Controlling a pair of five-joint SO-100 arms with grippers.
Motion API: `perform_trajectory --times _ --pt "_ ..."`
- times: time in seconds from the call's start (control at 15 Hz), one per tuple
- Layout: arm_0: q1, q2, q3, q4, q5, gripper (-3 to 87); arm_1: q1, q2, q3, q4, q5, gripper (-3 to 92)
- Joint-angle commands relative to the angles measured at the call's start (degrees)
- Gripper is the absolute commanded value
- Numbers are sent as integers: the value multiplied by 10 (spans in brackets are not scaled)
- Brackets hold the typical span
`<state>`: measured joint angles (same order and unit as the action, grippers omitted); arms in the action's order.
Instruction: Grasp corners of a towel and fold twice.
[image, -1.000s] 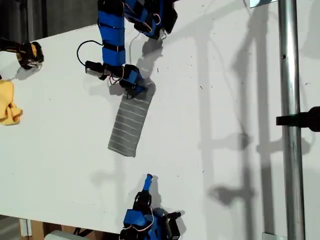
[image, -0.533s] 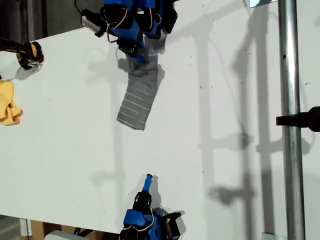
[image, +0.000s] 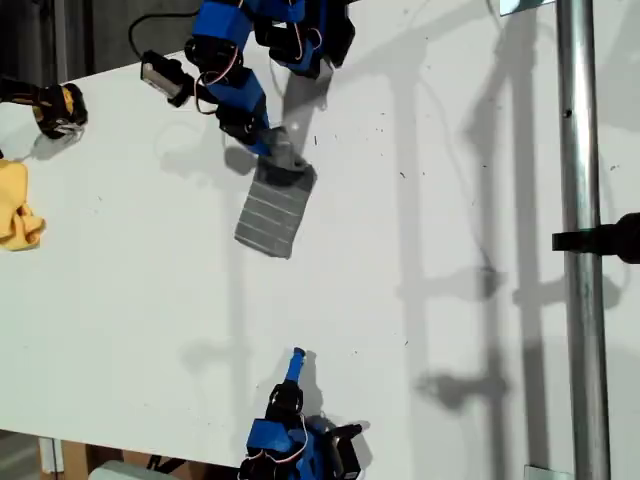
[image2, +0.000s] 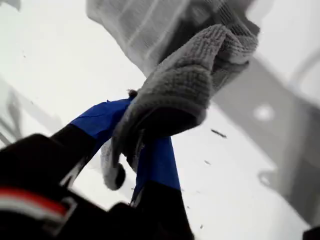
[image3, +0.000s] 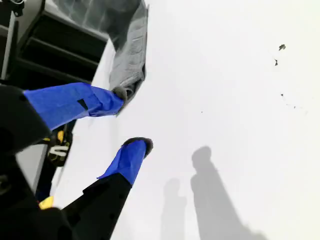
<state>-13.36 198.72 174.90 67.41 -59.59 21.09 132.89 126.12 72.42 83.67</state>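
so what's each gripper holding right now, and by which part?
My first gripper has its jaws shut on the towel, pinching a bunched end of the cloth. My second gripper is open and holds nothing.

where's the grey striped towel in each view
Exterior view: the towel lies folded in the upper middle of the white table, its top end at my first gripper.
First wrist view: towel bunched in the jaws.
Second wrist view: towel far off, beyond my second gripper.
Shared landmark: the table.
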Motion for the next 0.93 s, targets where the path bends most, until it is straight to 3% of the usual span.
perform_trajectory --times 0.0,0.6,0.87 --pt "4 4 -34 -3 2 144 15 -120 -107 -53 -44 1" --pt "-4 4 -39 4 8 145 -11 -453 -396 -98 -106 1" --pt "-6 4 -33 0 9 147 -13 -576 -411 -192 -112 1"
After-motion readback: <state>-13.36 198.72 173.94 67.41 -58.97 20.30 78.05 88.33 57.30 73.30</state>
